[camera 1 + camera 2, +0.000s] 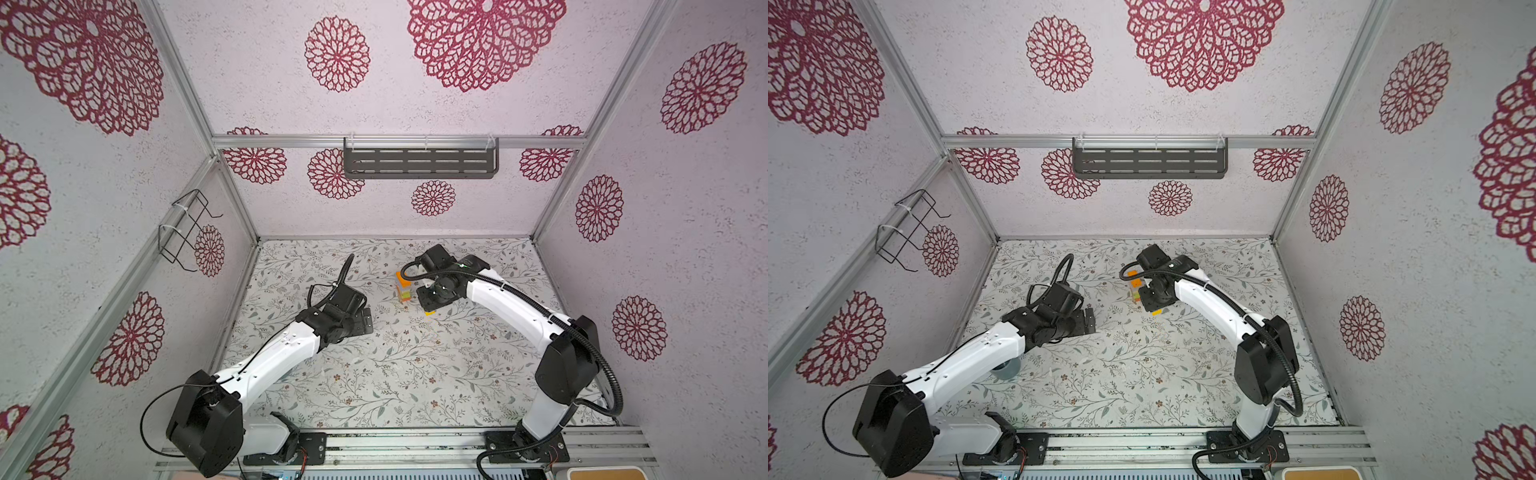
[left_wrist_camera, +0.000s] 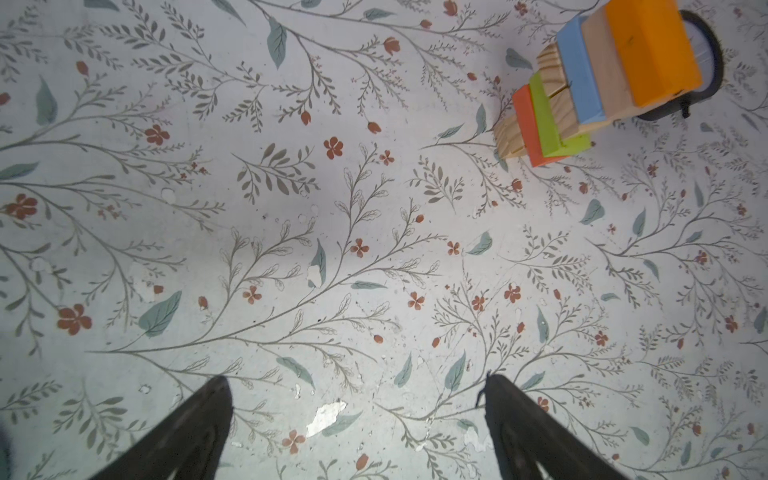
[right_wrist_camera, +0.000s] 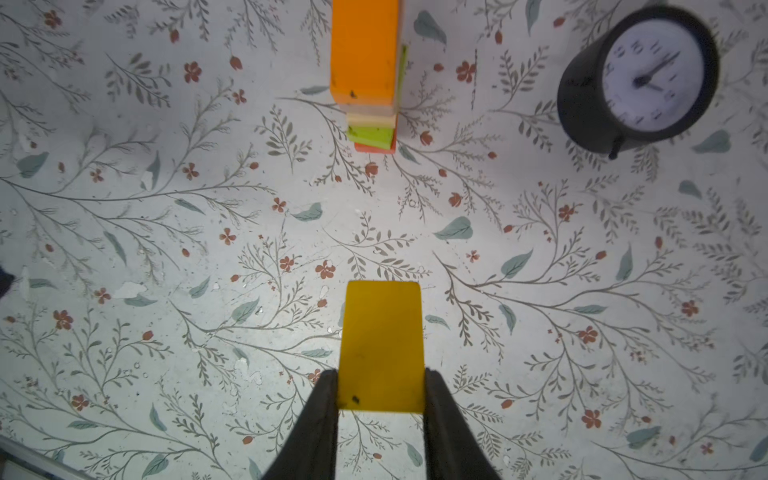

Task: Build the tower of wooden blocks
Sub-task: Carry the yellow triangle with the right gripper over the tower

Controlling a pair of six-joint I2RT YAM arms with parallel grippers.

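The tower (image 1: 404,286) (image 1: 1136,286) stands mid-table, a narrow stack of several wood blocks. From the bottom it goes natural wood, orange-red, green, wood, blue and tan, with an orange block (image 2: 652,50) (image 3: 363,50) on top. My right gripper (image 3: 380,374) (image 1: 428,305) is shut on a yellow block (image 3: 380,345) and holds it above the table just to the right of the tower. My left gripper (image 2: 357,380) (image 1: 368,320) hangs open and empty over bare table, left of the tower.
A round black clock (image 3: 640,79) (image 2: 706,62) stands to the right of the tower; the right arm hides it in both top views. A grey round thing (image 1: 1007,368) shows under the left arm. A dark shelf (image 1: 419,162) hangs on the back wall and a wire rack (image 1: 185,230) on the left wall.
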